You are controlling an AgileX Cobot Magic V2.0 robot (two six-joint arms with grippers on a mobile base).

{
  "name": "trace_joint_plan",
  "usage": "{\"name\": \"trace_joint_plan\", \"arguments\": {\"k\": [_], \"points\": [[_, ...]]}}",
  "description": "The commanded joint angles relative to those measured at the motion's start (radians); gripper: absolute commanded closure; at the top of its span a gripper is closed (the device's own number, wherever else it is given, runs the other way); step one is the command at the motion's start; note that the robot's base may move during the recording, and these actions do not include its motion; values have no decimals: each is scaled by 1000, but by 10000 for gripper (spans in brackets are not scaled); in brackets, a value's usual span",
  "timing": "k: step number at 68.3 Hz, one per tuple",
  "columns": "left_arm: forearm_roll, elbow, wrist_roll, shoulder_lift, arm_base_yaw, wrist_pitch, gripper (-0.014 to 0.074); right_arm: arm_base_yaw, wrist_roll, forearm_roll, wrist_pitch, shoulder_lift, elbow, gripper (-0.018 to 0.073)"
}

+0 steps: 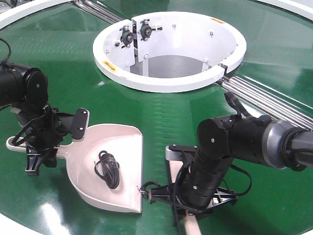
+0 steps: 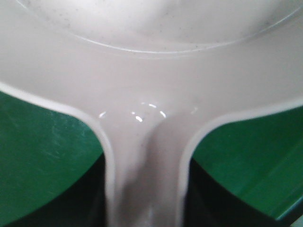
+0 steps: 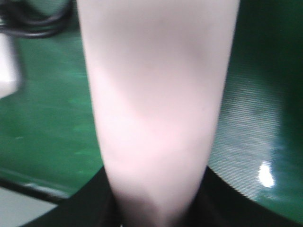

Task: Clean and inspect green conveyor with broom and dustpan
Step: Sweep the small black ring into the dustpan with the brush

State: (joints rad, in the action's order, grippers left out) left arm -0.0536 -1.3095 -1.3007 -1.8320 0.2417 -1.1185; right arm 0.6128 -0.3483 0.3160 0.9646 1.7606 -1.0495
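Left gripper (image 1: 41, 147) is clamped on the dustpan (image 1: 122, 142) handle, 7 o'clock from the ring (image 1: 161, 87) of the green conveyor (image 1: 58, 63) — black tangle (image 1: 108, 169) already in the pan. Right gripper (image 1: 182, 198) holds the broom (image 1: 192, 227) at the pan's 3 o'clock (bristles hidden). Sweep isn't done; next, broom toward the pan.

a patch of grey floor (image 1: 168, 66) is seen down through the central opening of the green conveyor (image 1: 58, 54). a pale strip (image 3: 19, 210), blurred, is shown beyond the belt's edge at the lower left of the right wrist view; whether it is floor or rim cannot be told. bright light is mirrored as white glints (image 3: 266, 174) on the glossy belt.
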Motion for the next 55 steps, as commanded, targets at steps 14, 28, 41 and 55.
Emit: {"name": "trace_joint_plan", "arguments": {"k": [14, 28, 41, 55], "points": [[12, -27, -3, 46, 5, -15, 604, 1, 63, 61, -13, -35, -85, 561], [12, -27, -3, 46, 5, -15, 604, 1, 67, 39, 52, 41, -155, 561], [12, -27, -3, 46, 5, -15, 604, 13, 82, 57, 79, 131, -227, 561], [12, -27, -3, 46, 5, -15, 604, 82, 142, 112, 109, 213, -373, 561]]}}
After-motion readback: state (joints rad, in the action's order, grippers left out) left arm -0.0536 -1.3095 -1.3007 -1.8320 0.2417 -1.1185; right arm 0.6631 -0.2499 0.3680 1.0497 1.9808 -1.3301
